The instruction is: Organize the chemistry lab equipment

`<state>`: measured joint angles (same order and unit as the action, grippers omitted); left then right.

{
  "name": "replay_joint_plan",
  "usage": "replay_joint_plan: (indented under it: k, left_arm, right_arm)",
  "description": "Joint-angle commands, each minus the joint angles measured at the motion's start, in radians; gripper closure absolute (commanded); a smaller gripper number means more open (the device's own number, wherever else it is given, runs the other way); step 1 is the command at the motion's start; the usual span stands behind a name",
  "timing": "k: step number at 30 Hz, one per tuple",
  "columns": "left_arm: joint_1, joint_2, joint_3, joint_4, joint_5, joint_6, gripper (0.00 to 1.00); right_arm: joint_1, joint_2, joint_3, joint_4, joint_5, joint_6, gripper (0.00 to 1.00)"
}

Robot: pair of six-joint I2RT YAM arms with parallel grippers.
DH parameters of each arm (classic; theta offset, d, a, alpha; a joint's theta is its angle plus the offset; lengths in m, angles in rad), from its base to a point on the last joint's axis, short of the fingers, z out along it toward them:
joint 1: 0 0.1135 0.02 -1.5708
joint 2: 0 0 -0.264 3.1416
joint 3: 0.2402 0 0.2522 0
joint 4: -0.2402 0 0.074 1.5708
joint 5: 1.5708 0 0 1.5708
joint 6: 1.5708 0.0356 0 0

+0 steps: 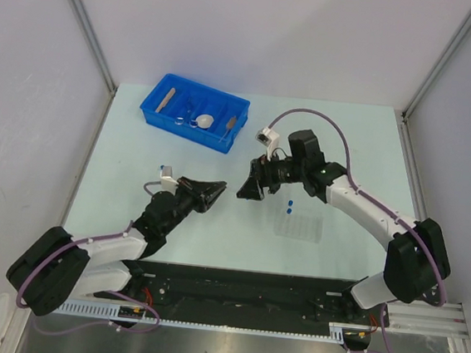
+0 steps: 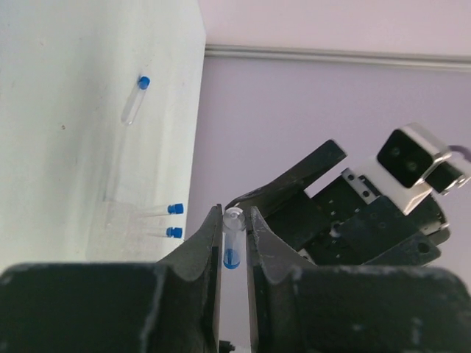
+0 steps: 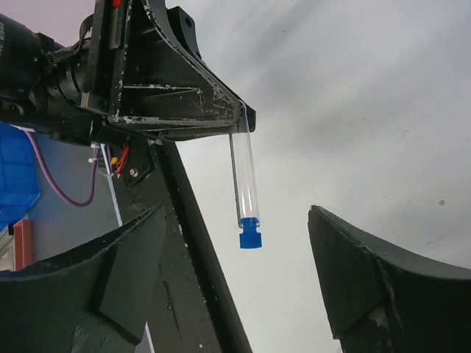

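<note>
Looks like a mid-air handoff to us. The left end effector (image 1: 216,190) is clenched on the clear end of a blue-capped tube (image 3: 245,184). The cap end pokes out between the wide-released fingers of the right end effector (image 1: 247,189), above the counter (image 1: 372,140), just left of the tube rack (image 1: 300,227). We'd close the right squarely on the clear body near the cap, and let the left go only once that grip is firm. No labels or writing we can read anywhere.

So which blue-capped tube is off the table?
The tube pinched between the jaws of the left gripper, in mid-air. Two other tubes sit in the rack; one lies loose on the table.
</note>
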<state>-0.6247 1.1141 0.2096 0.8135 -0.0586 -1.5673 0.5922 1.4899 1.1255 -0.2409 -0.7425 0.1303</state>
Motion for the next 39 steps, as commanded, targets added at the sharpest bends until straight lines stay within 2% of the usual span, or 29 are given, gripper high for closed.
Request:
replay_joint_plan:
  k: [1, 10, 12, 14, 20, 21, 24, 26, 29, 30, 32, 33, 36, 38, 39]
  left_arm:
    - [0.011, 0.044, -0.030, 0.170, -0.049, -0.120, 0.88]
    - [0.014, 0.150, -0.061, 0.322, -0.063, -0.212, 0.88]
    - [0.016, 0.171, -0.068, 0.361, -0.060, -0.226, 0.88]
    - [0.014, 0.199, -0.072, 0.398, -0.055, -0.235, 0.88]
    - [0.014, 0.231, -0.078, 0.435, -0.038, -0.243, 0.88]
    - [0.014, 0.230, -0.078, 0.437, -0.037, -0.243, 0.88]
    - [0.014, 0.225, -0.076, 0.435, -0.032, -0.235, 0.86]
    - [0.014, 0.220, -0.075, 0.435, -0.026, -0.224, 0.84]
    - [0.014, 0.213, -0.078, 0.437, -0.011, -0.212, 0.73]
    - [0.014, 0.208, -0.082, 0.438, -0.006, -0.208, 0.61]
    - [0.019, 0.205, -0.084, 0.440, 0.022, -0.186, 0.50]
    - [0.022, 0.199, -0.085, 0.437, 0.034, -0.177, 0.39]
    - [0.046, 0.164, -0.087, 0.405, 0.097, -0.116, 0.29]
    - [0.056, 0.097, -0.087, 0.305, 0.132, -0.060, 0.24]
    - [0.069, 0.063, -0.085, 0.255, 0.140, -0.033, 0.14]
  right_arm:
    - [0.023, 0.029, -0.016, 0.075, 0.051, 0.087, 0.18]
    - [0.038, 0.059, -0.021, 0.095, 0.037, 0.124, 0.42]
    - [0.041, 0.064, -0.021, 0.104, 0.038, 0.132, 0.52]
    - [0.041, 0.070, -0.021, 0.112, 0.038, 0.140, 0.55]
    - [0.041, 0.076, -0.021, 0.129, 0.034, 0.144, 0.69]
    - [0.038, 0.075, -0.020, 0.135, 0.028, 0.143, 0.78]
    - [0.041, 0.067, -0.020, 0.131, 0.015, 0.120, 0.89]
    - [0.040, 0.056, -0.020, 0.118, 0.032, 0.080, 0.91]
    - [0.029, 0.029, -0.020, 0.092, 0.040, 0.031, 0.91]
    - [0.021, 0.021, -0.020, 0.080, 0.040, 0.020, 0.92]
    - [-0.001, -0.008, -0.018, 0.065, 0.035, -0.009, 0.92]
    - [-0.009, -0.017, -0.016, 0.037, 0.035, -0.046, 0.92]
    - [-0.058, -0.062, -0.012, -0.032, 0.032, -0.124, 0.93]
    - [-0.081, -0.095, -0.006, -0.095, 0.031, -0.167, 0.93]
    - [-0.098, -0.108, -0.004, -0.122, 0.029, -0.237, 0.93]
